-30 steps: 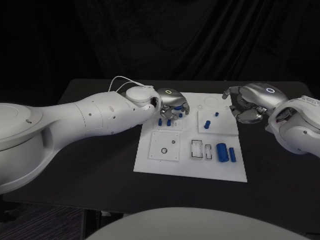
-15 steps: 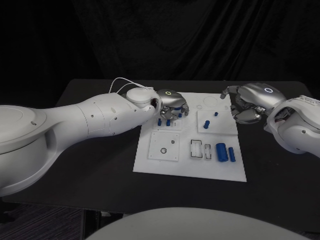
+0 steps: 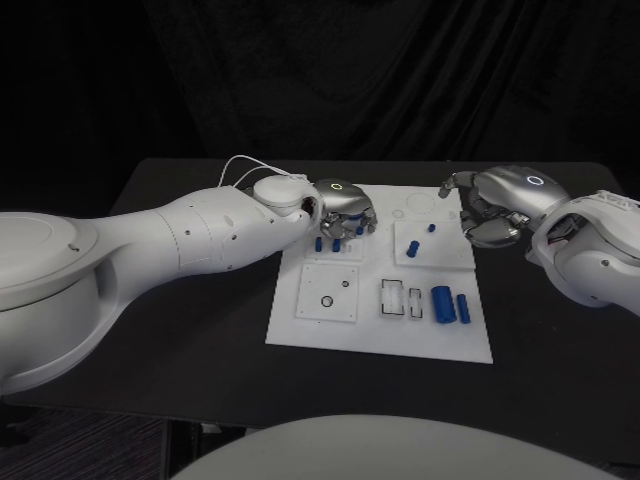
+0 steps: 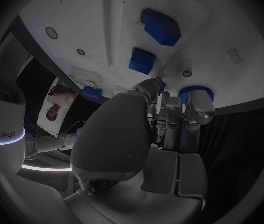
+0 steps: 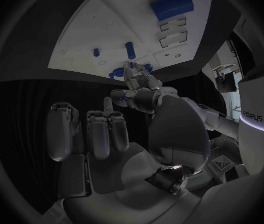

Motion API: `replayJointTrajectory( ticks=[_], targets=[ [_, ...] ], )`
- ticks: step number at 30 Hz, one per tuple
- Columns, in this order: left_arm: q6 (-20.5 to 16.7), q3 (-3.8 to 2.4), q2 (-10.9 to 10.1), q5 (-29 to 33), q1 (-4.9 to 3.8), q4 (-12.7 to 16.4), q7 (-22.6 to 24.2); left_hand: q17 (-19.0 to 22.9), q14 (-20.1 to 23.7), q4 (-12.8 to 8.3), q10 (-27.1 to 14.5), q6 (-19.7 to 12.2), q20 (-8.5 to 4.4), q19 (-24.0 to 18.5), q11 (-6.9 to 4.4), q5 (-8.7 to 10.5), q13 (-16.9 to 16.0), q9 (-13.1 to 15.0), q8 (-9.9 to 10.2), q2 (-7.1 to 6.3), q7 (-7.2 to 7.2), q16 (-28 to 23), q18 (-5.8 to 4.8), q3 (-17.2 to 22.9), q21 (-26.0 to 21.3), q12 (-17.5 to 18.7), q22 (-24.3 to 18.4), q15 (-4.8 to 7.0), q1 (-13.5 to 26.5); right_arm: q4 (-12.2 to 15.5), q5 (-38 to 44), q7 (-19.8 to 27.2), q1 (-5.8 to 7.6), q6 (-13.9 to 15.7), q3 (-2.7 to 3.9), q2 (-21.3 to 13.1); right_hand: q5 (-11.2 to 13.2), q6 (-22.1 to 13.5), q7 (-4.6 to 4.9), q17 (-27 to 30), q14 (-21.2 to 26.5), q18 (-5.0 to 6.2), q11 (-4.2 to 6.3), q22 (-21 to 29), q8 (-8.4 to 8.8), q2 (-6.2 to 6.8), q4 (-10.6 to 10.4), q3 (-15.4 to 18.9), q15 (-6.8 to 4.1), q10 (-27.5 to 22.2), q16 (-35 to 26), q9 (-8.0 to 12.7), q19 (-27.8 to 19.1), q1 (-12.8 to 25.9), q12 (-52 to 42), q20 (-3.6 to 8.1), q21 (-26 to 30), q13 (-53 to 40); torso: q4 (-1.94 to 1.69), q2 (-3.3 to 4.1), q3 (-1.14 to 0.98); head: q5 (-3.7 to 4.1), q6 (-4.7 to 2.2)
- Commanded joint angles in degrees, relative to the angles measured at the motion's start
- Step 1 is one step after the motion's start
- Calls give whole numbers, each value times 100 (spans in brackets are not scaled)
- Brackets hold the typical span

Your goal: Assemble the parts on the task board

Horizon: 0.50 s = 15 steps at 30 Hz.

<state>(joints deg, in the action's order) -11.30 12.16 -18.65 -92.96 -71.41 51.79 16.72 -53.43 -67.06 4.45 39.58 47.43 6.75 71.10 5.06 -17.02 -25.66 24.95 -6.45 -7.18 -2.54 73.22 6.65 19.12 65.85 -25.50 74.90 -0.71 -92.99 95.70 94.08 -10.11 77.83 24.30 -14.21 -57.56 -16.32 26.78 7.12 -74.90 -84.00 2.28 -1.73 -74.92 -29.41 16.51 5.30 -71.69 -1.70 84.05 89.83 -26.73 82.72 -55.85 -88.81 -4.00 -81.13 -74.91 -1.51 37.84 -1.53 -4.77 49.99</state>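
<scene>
The white task board [image 3: 385, 335] lies in the middle of the black table. My left hand [image 3: 343, 212] hovers over its far left section, fingers drawn together around a round blue part [image 4: 196, 92] at their tips. Two blue pegs [image 3: 329, 243] stand just below that hand. My right hand [image 3: 495, 211] hangs at the board's far right edge, fingers apart and holding nothing. More blue parts sit on the board: a peg [image 3: 411, 247], a small piece [image 3: 433, 228] and two cylinders [image 3: 444, 302] near the front right.
Blue blocks [image 4: 161, 26] stand on the board [image 4: 107, 15] beyond my left fingers. In the right wrist view the left hand [image 5: 138, 84] shows past my own fingers [image 5: 101, 129], with the board [image 5: 107, 30] behind. Bare black table [image 3: 190, 300] flanks the board.
My left hand has stayed by the two blue pegs. The right hand has barely shifted.
</scene>
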Motion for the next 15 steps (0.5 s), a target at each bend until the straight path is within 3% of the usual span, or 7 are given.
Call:
replayJointTrajectory(
  ticks=[1, 15],
  targets=[
    [-70, -6, 27, -18, 21, -28, 144, -14, -14, -1, 96, 78, -31, 19, 4, -12, 6, 15, -49, 1, -6, 36, -72, 48, 46, -59, 734, 15, 65, -3, 6, -90, -4, -52, 5, 7, -3, -42, -14, -1469, -579, 67, 36, -1129, -40, -21, 5, -29, -60, 343, -9, 5, -58, 52, 32, 4, 32, -1301, -1, -1, 0, 5, 1],
    [-251, -6, 53, -18, 55, -137, 197, -90, -169, -51, 398, 372, -73, 164, -79, 65, -45, 259, -305, 35, -61, 128, -106, 104, 214, -217, 777, 77, 186, -21, 6, -111, -5, -128, 5, 24, -1, -48, -14, -1462, -575, 69, 36, -1127, -48, -24, 22, -39, -61, 332, -14, 5, -63, 48, 39, 5, 34, -1292, 8, -3, 1, 14, 1]
  ],
)
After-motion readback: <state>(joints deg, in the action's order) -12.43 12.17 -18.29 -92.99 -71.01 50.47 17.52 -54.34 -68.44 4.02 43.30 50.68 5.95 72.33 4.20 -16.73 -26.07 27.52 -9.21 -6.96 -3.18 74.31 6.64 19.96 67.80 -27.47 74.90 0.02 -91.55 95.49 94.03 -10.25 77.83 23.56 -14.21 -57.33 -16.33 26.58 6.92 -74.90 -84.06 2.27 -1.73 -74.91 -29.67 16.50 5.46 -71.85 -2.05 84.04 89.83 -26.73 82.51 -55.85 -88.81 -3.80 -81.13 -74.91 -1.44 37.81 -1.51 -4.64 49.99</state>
